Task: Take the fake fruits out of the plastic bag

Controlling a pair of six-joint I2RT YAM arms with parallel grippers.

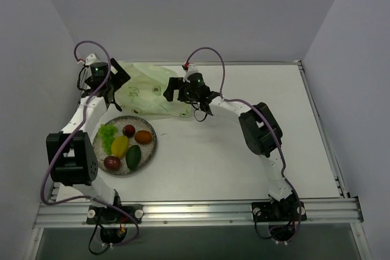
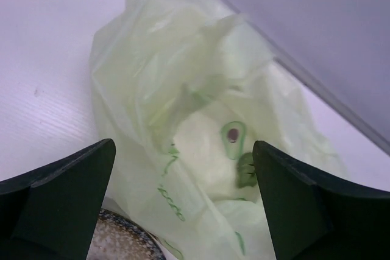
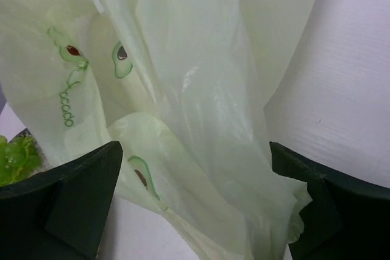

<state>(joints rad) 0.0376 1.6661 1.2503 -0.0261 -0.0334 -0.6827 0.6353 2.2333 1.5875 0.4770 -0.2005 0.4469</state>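
Observation:
The pale green plastic bag (image 1: 146, 91) lies crumpled on the table at the back, between my two grippers. All six fake fruits sit on the grey speckled plate (image 1: 155, 142): light green grapes (image 1: 108, 135), dark red (image 1: 128, 130), orange (image 1: 143, 137), yellow (image 1: 120, 145), dark green (image 1: 133, 157), maroon (image 1: 112, 162). My left gripper (image 1: 119, 81) is open at the bag's left edge; its wrist view shows the bag (image 2: 201, 120) beyond the open gripper (image 2: 183, 150). My right gripper (image 1: 172, 91) is open at the bag's right side, with bag film (image 3: 201, 108) between its fingers (image 3: 79, 199).
The plate's rim shows at the bottom of the left wrist view (image 2: 125, 235), just in front of the bag. The grapes (image 3: 15, 156) peek in at the left of the right wrist view. Walls stand behind and beside the white table (image 1: 244, 156).

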